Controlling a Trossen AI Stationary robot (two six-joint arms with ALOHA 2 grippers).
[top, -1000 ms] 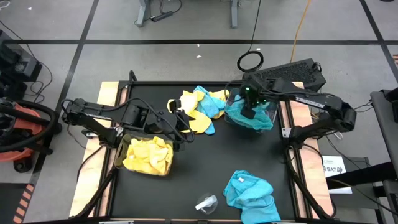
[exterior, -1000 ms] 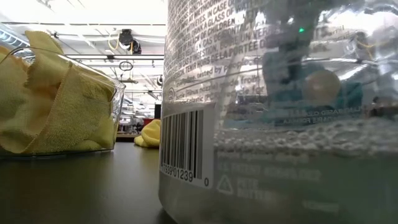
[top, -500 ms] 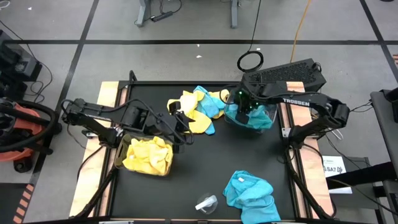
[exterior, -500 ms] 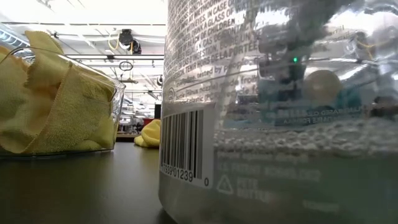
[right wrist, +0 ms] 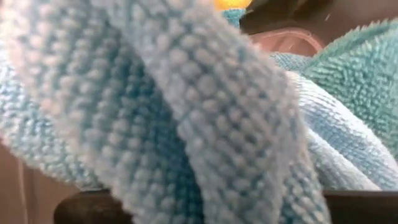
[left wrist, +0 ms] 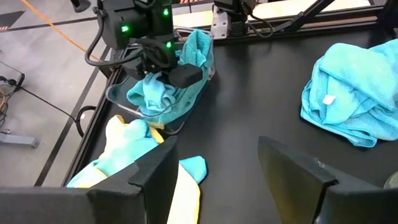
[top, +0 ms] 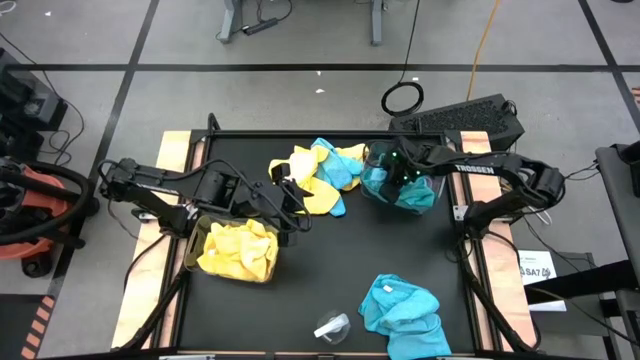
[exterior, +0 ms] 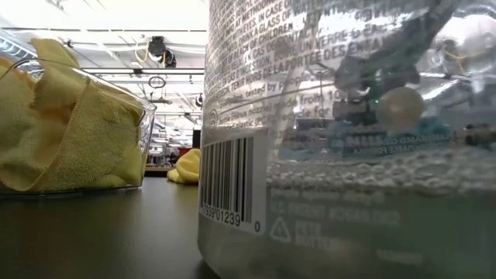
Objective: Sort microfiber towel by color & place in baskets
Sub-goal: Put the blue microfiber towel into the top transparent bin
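A clear basket at the table's far right holds teal towels; my right gripper reaches down into it, shut on a teal towel. A second clear basket at the near left holds yellow towels. A mixed pile of yellow and teal towels lies at the far middle. Another teal heap lies on the near right. My left gripper is open, beside the yellow basket and short of the mixed pile. My right gripper holds a bunched teal towel from above, fingers pointing down into the teal basket. The cloth fills its wrist view and hides the place of contact. The towel hangs below the fingers onto the teal towels lying in the basket.
A small clear plastic cup-like piece lies at the near edge, left of the teal heap. A clear container with a barcode stands right before the low camera and blocks most of that view. Bare black table lies in the middle.
My right gripper has come down into the teal basket with the teal towel, its arm sinking lower. My left arm has kept still.
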